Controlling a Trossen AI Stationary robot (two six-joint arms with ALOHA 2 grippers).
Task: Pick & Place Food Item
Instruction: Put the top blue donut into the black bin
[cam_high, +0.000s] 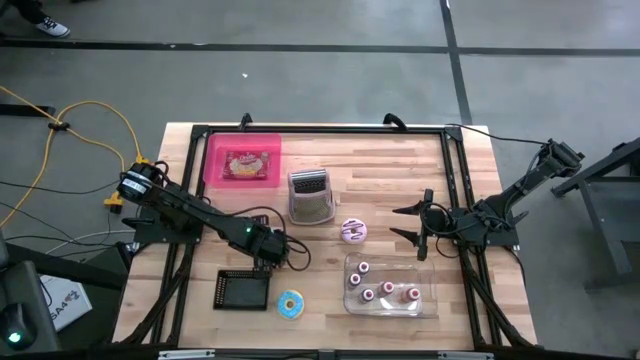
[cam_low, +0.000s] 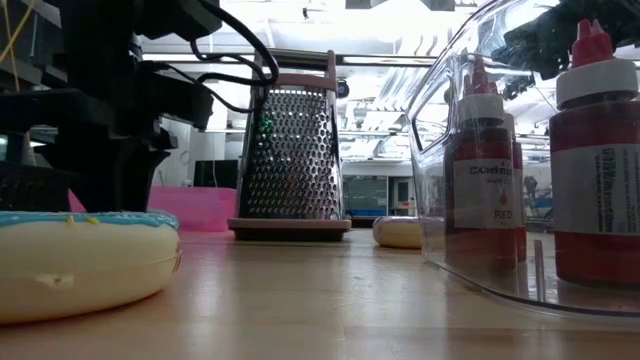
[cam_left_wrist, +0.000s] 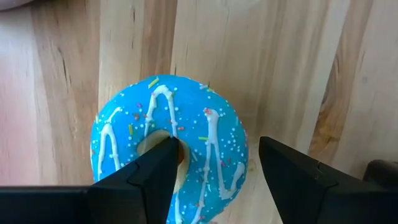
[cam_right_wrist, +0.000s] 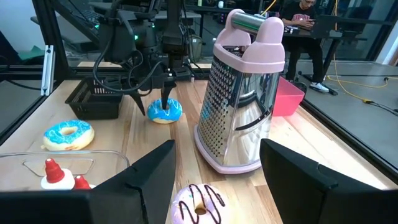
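A blue-iced doughnut with white stripes lies flat on the wooden table under my left gripper. That gripper is open and points down. One fingertip stands over the doughnut's hole and the other beyond its outer rim. In the right wrist view the same doughnut shows below that gripper. In the high view the left gripper hides it. My right gripper waits open and level at the table's right, with nothing between its fingers. My left gripper comes at the blue doughnut from above, its fingers astride one side of the ring. Whether a fingertip touches the icing I cannot tell. The doughnut lies flat on the table.
A second blue doughnut lies near the front edge beside a black basket. A metal grater stands mid-table, a pink-iced doughnut to its right. A clear box holds bottles. A pink tray sits far left.
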